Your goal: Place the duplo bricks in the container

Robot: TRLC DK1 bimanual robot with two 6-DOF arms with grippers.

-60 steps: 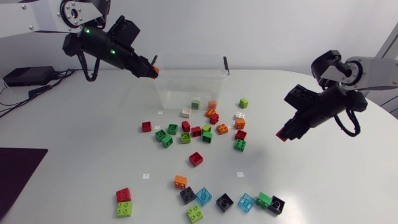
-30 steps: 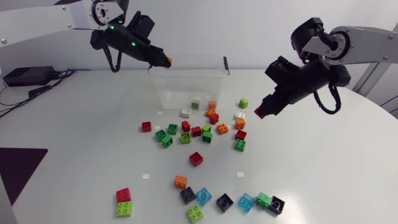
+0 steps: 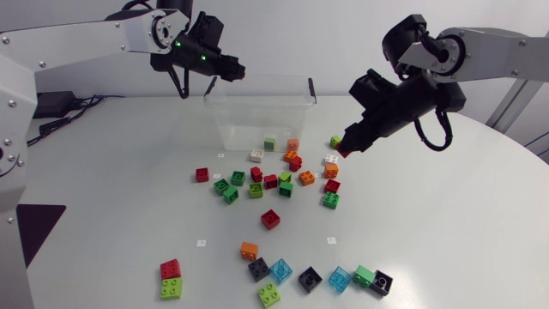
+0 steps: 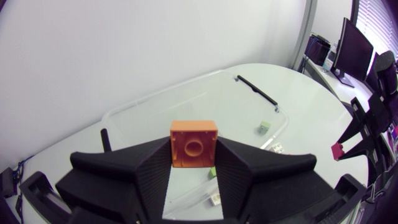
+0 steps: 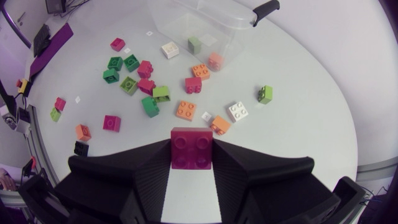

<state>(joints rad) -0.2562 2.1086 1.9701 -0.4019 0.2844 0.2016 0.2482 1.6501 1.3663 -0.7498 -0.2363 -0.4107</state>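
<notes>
The clear plastic container (image 3: 257, 101) stands at the back middle of the table, with a green brick (image 3: 269, 143) and an orange one (image 3: 293, 144) showing through its wall. My left gripper (image 3: 235, 74) hangs over the container's back left corner, shut on an orange brick (image 4: 193, 143); the container (image 4: 249, 102) lies below and ahead of it. My right gripper (image 3: 345, 149) hovers just right of the container, shut on a dark red brick (image 5: 191, 148). Several loose bricks (image 3: 274, 180) lie in front of the container.
A row of black, blue, green and orange bricks (image 3: 317, 276) lies near the front edge, with a red and lime pair (image 3: 170, 279) to its left. A green brick (image 3: 336, 142) and a white brick (image 3: 331, 160) sit under my right gripper.
My left arm has swung right, carrying the orange brick over the container's corner. My right arm has moved left and back towards the container with the dark red brick.
</notes>
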